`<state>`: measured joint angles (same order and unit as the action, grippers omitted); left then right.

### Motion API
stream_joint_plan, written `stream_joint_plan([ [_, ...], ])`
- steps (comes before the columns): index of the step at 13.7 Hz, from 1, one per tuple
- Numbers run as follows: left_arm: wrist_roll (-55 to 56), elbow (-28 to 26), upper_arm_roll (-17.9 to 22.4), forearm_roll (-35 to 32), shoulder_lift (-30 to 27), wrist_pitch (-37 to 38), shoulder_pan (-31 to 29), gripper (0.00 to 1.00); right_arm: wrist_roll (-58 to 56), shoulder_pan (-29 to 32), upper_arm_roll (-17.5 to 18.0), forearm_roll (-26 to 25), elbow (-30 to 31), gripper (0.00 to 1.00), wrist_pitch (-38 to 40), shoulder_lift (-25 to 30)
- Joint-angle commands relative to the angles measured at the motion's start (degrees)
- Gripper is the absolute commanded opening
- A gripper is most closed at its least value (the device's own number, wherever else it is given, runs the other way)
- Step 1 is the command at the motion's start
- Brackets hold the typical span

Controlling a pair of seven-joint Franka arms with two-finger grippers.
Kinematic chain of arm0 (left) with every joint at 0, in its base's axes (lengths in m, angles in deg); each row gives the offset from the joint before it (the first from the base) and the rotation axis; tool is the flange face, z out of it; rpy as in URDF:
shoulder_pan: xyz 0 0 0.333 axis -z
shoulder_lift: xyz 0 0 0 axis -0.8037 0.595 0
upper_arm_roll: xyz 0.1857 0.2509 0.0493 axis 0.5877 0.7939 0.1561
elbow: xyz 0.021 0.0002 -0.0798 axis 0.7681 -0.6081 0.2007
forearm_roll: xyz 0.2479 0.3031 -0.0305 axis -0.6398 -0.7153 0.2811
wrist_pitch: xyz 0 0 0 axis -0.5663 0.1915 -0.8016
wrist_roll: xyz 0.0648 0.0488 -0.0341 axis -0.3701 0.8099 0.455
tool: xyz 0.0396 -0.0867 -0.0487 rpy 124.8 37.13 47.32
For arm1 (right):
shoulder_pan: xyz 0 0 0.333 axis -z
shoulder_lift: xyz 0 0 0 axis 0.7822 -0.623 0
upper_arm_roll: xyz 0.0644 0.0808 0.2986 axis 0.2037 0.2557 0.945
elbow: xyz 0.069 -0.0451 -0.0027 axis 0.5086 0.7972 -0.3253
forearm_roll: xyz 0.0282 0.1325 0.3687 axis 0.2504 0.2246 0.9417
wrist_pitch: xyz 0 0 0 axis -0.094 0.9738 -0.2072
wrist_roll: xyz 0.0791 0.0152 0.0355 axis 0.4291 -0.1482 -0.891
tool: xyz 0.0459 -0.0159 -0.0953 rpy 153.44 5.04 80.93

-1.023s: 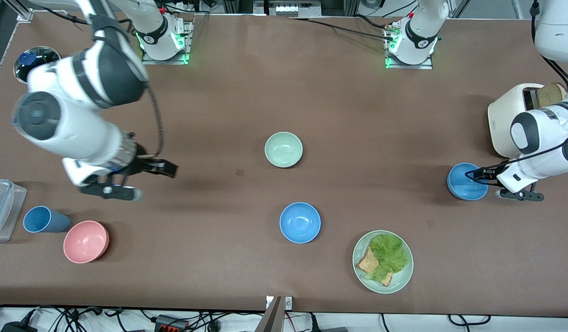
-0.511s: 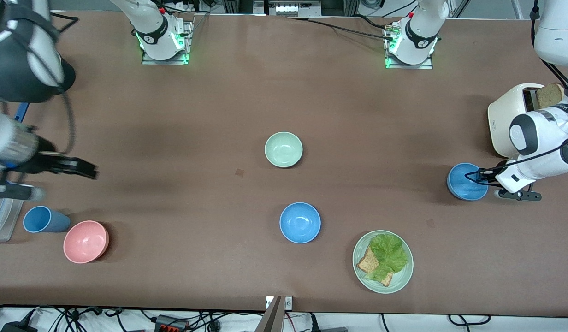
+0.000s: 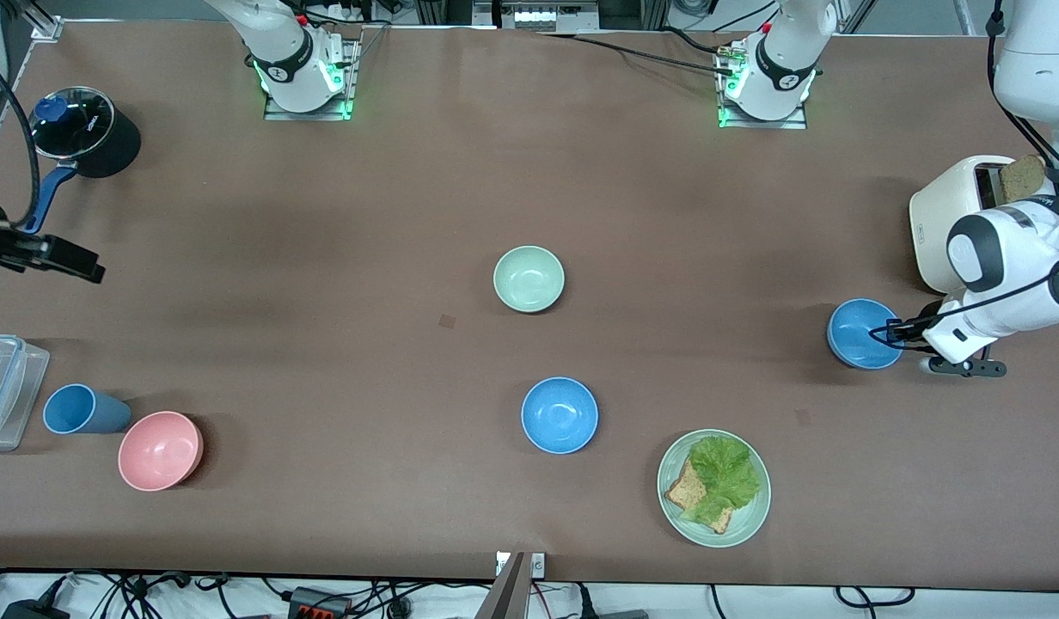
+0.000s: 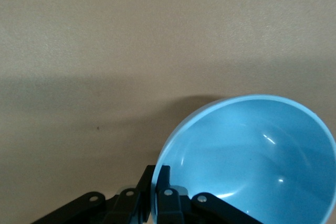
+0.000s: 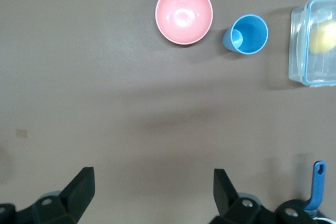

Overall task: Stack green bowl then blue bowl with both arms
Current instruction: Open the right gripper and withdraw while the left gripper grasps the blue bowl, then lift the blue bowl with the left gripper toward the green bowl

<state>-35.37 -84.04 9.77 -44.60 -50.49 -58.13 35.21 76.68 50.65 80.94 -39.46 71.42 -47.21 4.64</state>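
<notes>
The green bowl (image 3: 529, 278) sits upright near the table's middle. One blue bowl (image 3: 560, 415) sits nearer to the front camera than it. My left gripper (image 3: 896, 330) is shut on the rim of a second blue bowl (image 3: 858, 334) at the left arm's end of the table. In the left wrist view its fingers (image 4: 164, 179) pinch the rim of this blue bowl (image 4: 252, 156), which is tilted. My right gripper (image 3: 65, 256) is open and empty over the right arm's end of the table; in the right wrist view it (image 5: 153, 182) has only bare table between its fingers.
A toaster (image 3: 951, 215) holding bread stands by the left arm. A pale-green plate (image 3: 753, 516) holds toast and lettuce. A pink bowl (image 3: 161, 450), blue cup (image 3: 81, 409), clear container (image 3: 1, 391) and black pot (image 3: 87, 129) stand at the right arm's end.
My right arm has swung away toward its end of the table, uncovering the black pot. My left gripper has shifted the held blue bowl slightly toward the table's middle.
</notes>
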Motion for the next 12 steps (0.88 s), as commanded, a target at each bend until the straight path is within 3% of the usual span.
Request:
stream_joint_plan([
  [1, -0.5, 1.2, -2.5, 1.1, 0.1, 2.9, -1.3, 0.01, -3.1, 1.1, -0.2, 1.1, 0.0, 1.0, 1.1, 1.7],
  [3, -0.7, 1.8, -5.4, 3.5, -2.1, 8.9, -2.7, 0.01, -3.1, 1.0, -0.1, 1.0, 2.9, 1.0, -0.4, 3.4],
  [7, 1.2, 1.8, -9.6, 8.5, -7.8, 19.2, -2.8, 0.01, -3.2, 0.9, -0.1, 0.4, 19.5, 1.0, -9.2, 13.9],
  [9, 3.4, 1.0, -12.2, 10.1, -10.7, 21.6, -2.8, 0.01, -3.0, 0.9, -0.1, 0.3, 21.3, 1.0, -9.2, 15.0],
  [12, 16.3, -1.2, -20.1, 10.1, -14.5, 22.9, -2.8, 0.01, -3.0, 0.9, -0.1, 0.2, 21.8, 1.0, -9.2, 15.1],
])
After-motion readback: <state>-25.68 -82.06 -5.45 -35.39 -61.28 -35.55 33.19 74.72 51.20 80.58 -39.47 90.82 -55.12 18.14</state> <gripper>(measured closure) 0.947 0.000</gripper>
